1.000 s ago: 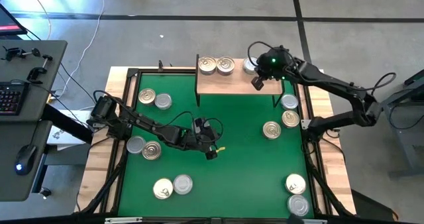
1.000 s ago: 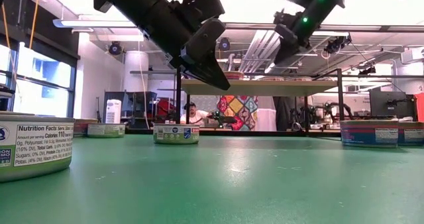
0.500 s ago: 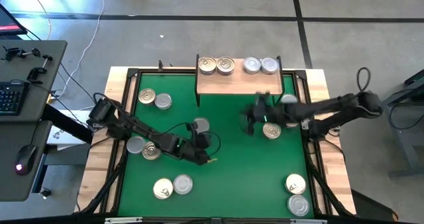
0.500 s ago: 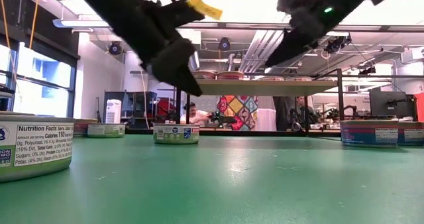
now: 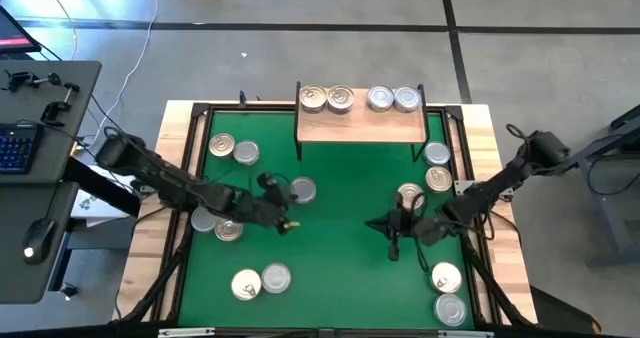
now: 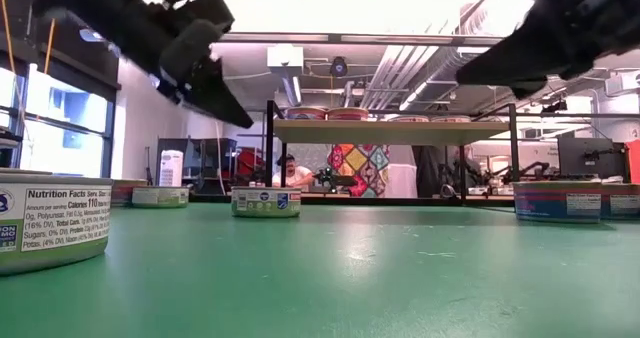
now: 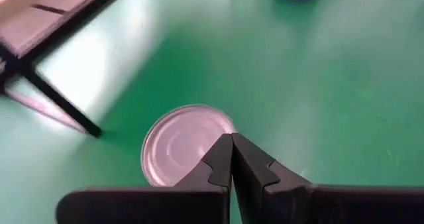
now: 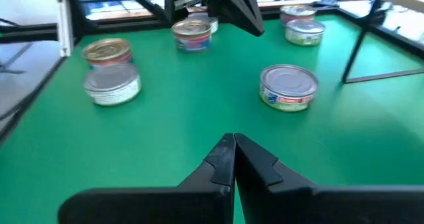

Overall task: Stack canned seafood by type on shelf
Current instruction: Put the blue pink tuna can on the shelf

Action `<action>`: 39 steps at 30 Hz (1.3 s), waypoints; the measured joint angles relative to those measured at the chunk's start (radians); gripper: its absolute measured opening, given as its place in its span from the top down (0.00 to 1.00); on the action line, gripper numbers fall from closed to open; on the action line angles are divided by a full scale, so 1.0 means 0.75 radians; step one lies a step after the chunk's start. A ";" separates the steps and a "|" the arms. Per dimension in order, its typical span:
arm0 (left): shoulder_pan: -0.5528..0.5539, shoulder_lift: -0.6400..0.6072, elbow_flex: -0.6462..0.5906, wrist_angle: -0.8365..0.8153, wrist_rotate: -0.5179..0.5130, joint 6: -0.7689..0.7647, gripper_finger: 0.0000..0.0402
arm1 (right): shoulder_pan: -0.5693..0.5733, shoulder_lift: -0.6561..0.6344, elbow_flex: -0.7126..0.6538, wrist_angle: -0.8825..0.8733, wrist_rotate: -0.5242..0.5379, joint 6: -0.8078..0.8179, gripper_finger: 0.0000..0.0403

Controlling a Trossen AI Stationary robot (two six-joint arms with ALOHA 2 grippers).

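- The green mat point(image 5: 340, 238) fills the middle of the high view, inside a light-wood table point(image 5: 176, 118) with a black frame.
- The left arm point(image 5: 160, 178) reaches in from the left edge of the high view; the right arm point(image 5: 500, 183) comes in from the right edge.
- The shelf point(image 5: 360, 125) stands at the top centre of the mat, a light board on thin black legs.
- On the shelf sit two golden-lidded tins point(image 5: 326, 99) side by side at its left end and two silver-lidded tins point(image 5: 392, 99) side by side at its right end.
- The left gripper point(image 5: 285, 223) hovers left of centre, its fingers pressed together on nothing; in its wrist view a silver tin point(image 7: 182, 151) lies just beyond the fingertips.
- The right gripper point(image 5: 392, 246) hangs right of centre, its fingers likewise closed and empty.
- Loose tins lie about the mat: a pair point(image 5: 233, 150) at upper left, a pair point(image 5: 216, 223) at mid left, a pair point(image 5: 260, 281) at lower left, a pair point(image 5: 437, 168) at upper right, one golden tin point(image 5: 409, 195) beside the right arm, and a pair point(image 5: 447, 292) at lower right.
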 joint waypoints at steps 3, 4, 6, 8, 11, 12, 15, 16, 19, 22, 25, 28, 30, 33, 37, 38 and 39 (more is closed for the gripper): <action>0.060 -0.042 -0.131 0.174 0.068 -0.024 1.00 | 0.029 0.032 0.000 -0.001 0.069 0.029 1.00; 0.076 -0.045 -0.162 0.198 0.084 -0.047 1.00 | 0.029 0.039 0.000 0.001 0.067 0.048 1.00; 0.098 -0.042 -0.194 0.203 0.118 -0.107 1.00 | 0.028 0.054 0.000 -0.002 0.038 0.070 1.00; 0.111 -0.043 -0.204 0.193 0.161 -0.147 1.00 | 0.022 0.070 0.000 -0.001 0.016 0.088 1.00; 0.081 -0.084 -0.165 0.079 0.232 -0.153 1.00 | 0.013 0.091 0.000 0.009 0.015 0.088 1.00; 0.058 -0.104 -0.132 0.015 0.252 -0.150 1.00 | 0.011 0.095 0.000 0.008 0.014 0.088 1.00; -0.017 -0.169 -0.016 -0.322 0.257 -0.189 1.00 | 0.004 0.100 0.001 0.019 0.015 0.089 1.00; -0.041 -0.181 0.028 -0.462 0.256 -0.232 1.00 | 0.003 0.102 0.001 0.017 0.015 0.088 1.00; -0.121 -0.208 0.158 -0.881 0.265 -0.443 1.00 | -0.006 0.111 0.002 0.044 0.015 0.088 1.00; -0.211 -0.211 0.218 -1.166 0.348 -0.720 1.00 | -0.013 0.119 0.002 0.045 0.005 0.073 1.00; -0.298 -0.213 0.195 -1.285 0.478 -0.987 1.00 | -0.013 0.124 0.002 0.050 -0.003 0.027 1.00; -0.370 -0.210 0.119 -1.316 0.544 -1.206 1.00 | -0.013 0.130 0.002 0.062 -0.004 0.017 1.00; -0.406 -0.211 0.072 -1.325 0.541 -1.352 1.00 | -0.013 0.130 0.002 0.063 -0.004 0.002 1.00; -0.449 -0.217 0.014 -1.314 0.512 -1.541 1.00 | -0.013 0.130 0.002 0.080 -0.005 -0.032 1.00; -0.480 -0.219 -0.038 -1.217 0.410 -1.609 1.00 | -0.013 0.130 0.002 0.107 -0.004 -0.082 1.00; -0.484 -0.217 -0.043 -1.138 0.341 -1.561 1.00 | -0.013 0.130 0.002 0.118 -0.005 -0.097 1.00; -0.485 -0.213 -0.051 -1.034 0.275 -1.492 1.00 | -0.013 0.130 0.002 0.127 -0.004 -0.114 1.00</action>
